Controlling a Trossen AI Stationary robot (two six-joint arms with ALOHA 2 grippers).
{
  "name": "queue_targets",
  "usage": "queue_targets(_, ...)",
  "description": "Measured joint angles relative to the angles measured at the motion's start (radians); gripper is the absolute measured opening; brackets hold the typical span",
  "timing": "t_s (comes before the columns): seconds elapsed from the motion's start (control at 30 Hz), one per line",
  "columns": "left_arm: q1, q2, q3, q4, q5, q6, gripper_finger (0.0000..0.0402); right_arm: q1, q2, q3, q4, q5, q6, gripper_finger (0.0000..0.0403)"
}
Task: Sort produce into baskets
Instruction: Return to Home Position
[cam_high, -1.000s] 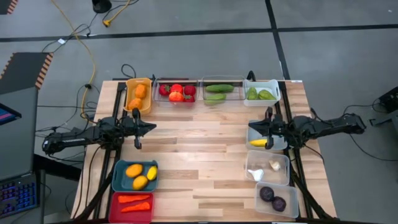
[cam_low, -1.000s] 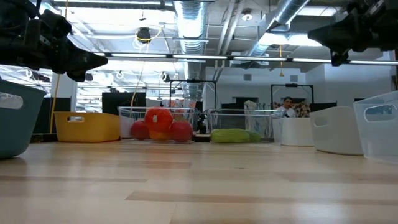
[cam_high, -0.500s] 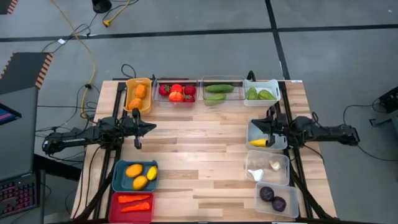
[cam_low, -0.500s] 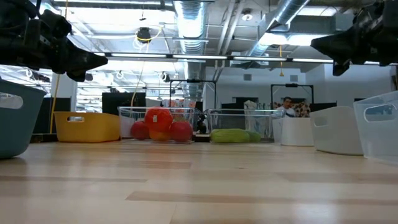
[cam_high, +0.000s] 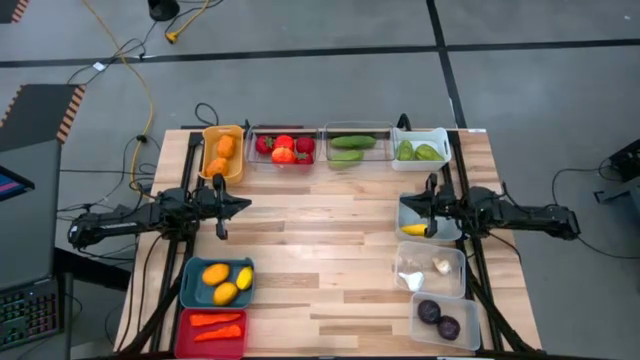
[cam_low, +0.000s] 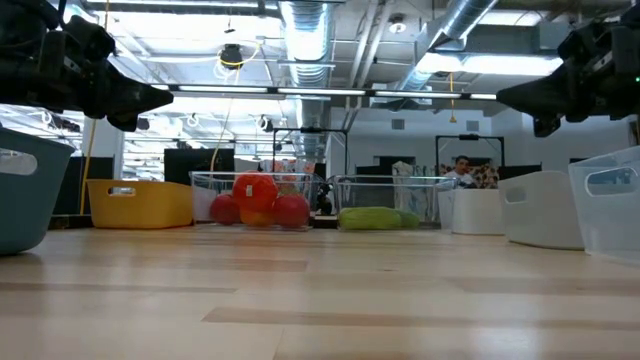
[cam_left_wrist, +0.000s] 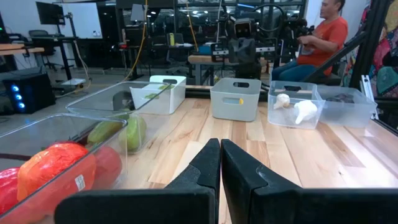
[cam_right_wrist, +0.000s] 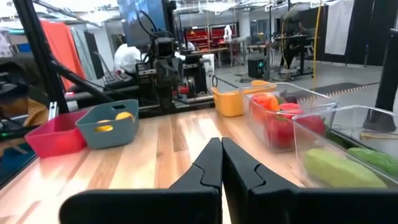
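Note:
All the produce lies in baskets around the table's rim. At the far edge stand an orange-yellow bin (cam_high: 222, 152) with orange pieces, a clear bin (cam_high: 284, 148) with red ones, a clear bin (cam_high: 352, 147) with green ones and a white bin (cam_high: 420, 148) with green ones. At the near left are a teal bin (cam_high: 218, 281) and a red bin (cam_high: 212, 328). My left gripper (cam_high: 247, 204) hangs shut and level over the table's left side. My right gripper (cam_high: 403, 203) hangs shut and level above a grey bin (cam_high: 444, 231) that holds a yellow piece (cam_high: 415, 229).
Along the right side stand a clear bin (cam_high: 430, 268) with white pieces and a clear bin (cam_high: 443, 320) with dark purple ones. The table's wooden middle (cam_high: 320, 240) lies bare between the two arms. A person (cam_left_wrist: 323, 37) sits beyond the table's right edge.
My right gripper has sunk a little over the grey bin, still level and shut, while its arm behind it has swung toward the table's near edge. The produce lies as it did.

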Motion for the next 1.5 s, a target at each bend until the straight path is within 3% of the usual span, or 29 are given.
queue_targets(0.2,0.0,0.0,0.0,0.0,0.0,0.0,0.0002,0.0,0.001,0.0,-0.013,-0.042,-0.027,0.003)
queue_targets(1.5,0.0,0.0,0.0,0.0,0.0,0.0,0.0002,0.0,0.057,0.0,-0.018,-0.041,-0.018,0.0036)
